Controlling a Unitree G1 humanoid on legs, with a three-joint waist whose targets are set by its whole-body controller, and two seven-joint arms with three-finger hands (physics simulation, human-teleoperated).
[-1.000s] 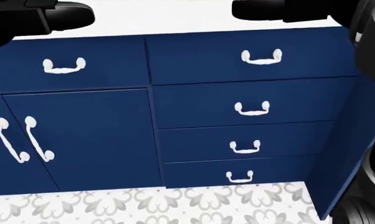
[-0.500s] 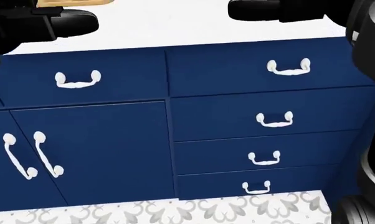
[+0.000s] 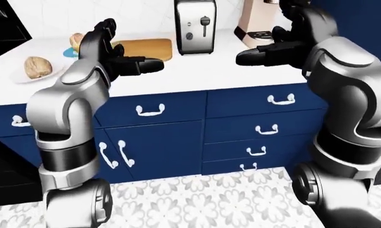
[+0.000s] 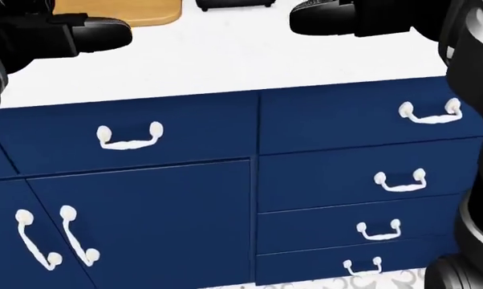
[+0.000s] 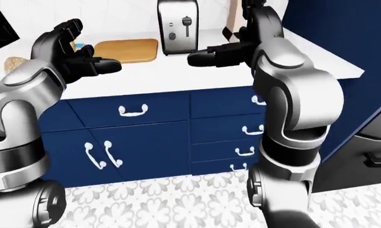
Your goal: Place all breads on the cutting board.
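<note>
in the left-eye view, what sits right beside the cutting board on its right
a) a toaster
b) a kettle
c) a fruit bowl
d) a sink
a: the silver toaster stands on the white counter just right of the wooden cutting board.

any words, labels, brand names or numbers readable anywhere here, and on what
None: no readable text shows in any view.
Silver metal toaster: only a dark lever and a round knob, no brand or numbers.
Pale pink appliance with a dark base: no lettering visible.
Light wooden cutting board: plain.
Navy blue cabinet fronts: white handles only.
</note>
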